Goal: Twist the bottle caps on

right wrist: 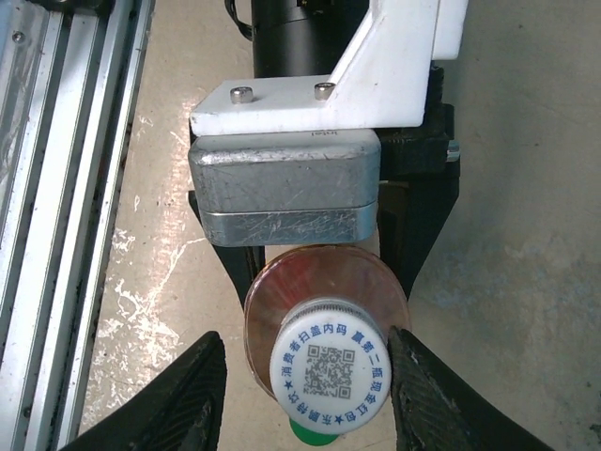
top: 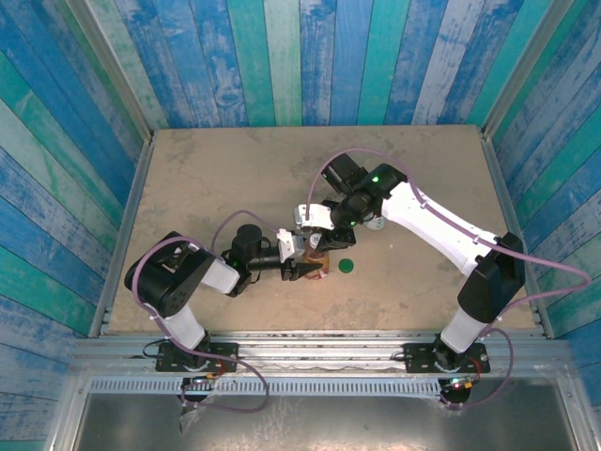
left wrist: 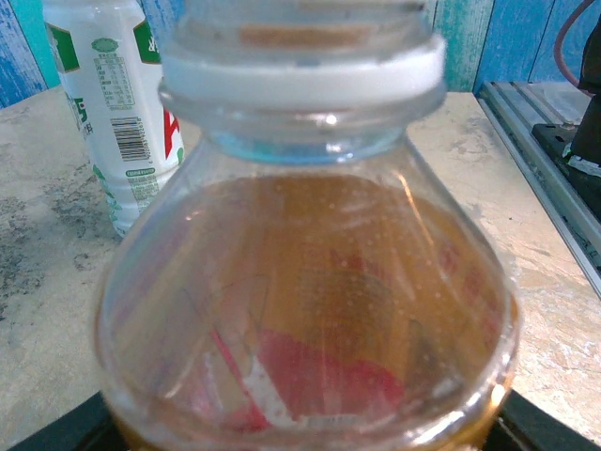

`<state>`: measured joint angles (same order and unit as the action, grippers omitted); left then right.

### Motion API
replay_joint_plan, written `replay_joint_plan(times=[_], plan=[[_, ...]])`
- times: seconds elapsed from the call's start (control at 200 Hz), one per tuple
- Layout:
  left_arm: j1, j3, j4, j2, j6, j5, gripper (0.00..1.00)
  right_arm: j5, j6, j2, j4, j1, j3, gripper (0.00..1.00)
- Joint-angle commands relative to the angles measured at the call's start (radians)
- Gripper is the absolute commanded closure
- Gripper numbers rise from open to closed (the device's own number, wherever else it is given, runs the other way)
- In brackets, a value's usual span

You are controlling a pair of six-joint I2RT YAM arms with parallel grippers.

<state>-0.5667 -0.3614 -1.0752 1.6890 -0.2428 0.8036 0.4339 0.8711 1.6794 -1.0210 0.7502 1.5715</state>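
Now: left gripper point(top: 305, 269) level, clamped on amber bottle point(left wrist: 310, 310); right gripper point(right wrist: 307, 336) pointing down above it, jaws apart around white cap point(right wrist: 329, 368).

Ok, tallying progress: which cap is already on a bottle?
The white cap, printed with a QR code, sits atop the clear amber bottle; the dark green cap lies loose on the table.

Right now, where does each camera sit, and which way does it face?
Top external: above and behind the left arm and right arm, looking down on the table.
Left wrist: low, facing level at the clear plastic bottle of amber liquid; left fingers edge the bottom corners.
Right wrist: facing down on the round white plastic cap; right fingers flank it.
Shared: both wrist views show that bottle.
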Motion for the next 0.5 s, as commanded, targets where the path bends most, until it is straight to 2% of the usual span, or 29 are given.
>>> replay_joint_plan(times=[0.0,0.23,0.496], plan=[[-0.001,0.027,0.121,-0.004,-0.007,-0.016,0.37,0.015,-0.021,0.009,-0.008,-0.006,0.019,0.54],[0.0,0.027,0.123,-0.002,-0.007,-0.016,0.37,0.014,-0.036,0.021,-0.008,-0.007,0.02,0.63],[-0.001,0.025,0.127,-0.004,-0.006,-0.023,0.37,-0.001,-0.058,0.017,-0.004,-0.006,0.008,0.65]])
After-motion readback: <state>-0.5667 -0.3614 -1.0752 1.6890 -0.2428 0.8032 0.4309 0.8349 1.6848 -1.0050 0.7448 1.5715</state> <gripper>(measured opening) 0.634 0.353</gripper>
